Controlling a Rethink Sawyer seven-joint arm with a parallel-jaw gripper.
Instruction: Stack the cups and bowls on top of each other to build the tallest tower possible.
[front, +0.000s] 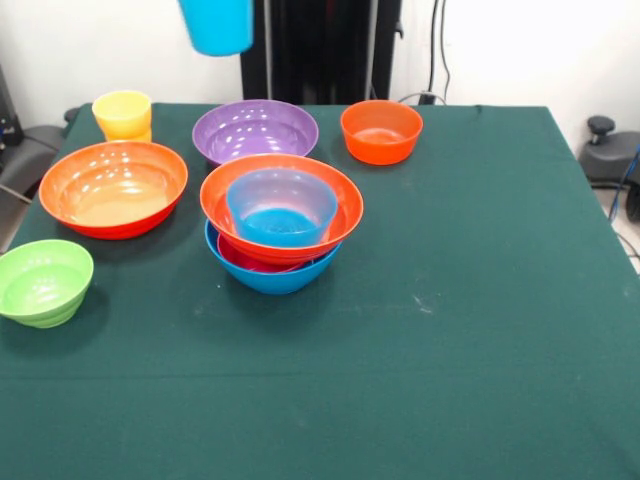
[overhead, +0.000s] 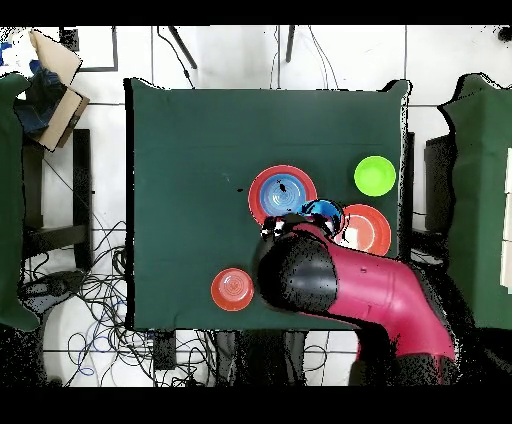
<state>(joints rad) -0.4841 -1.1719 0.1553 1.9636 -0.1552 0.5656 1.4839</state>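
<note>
A sky-blue cup hangs in the air at the top edge of the front view, above and in front of the purple bowl. My gripper holds it from above, out of that frame. In the overhead view the blue cup peeks out from under the red and black arm, between the tower and a large orange bowl. The tower is a nested pile: a large blue bowl underneath, then magenta, a large orange bowl and a medium blue bowl. The yellow cup stands at the far left.
A large orange bowl sits left of the tower, and a lime green bowl is near the left edge. A small orange bowl stands at the back, right of the purple one. The arm hides the purple bowl from overhead.
</note>
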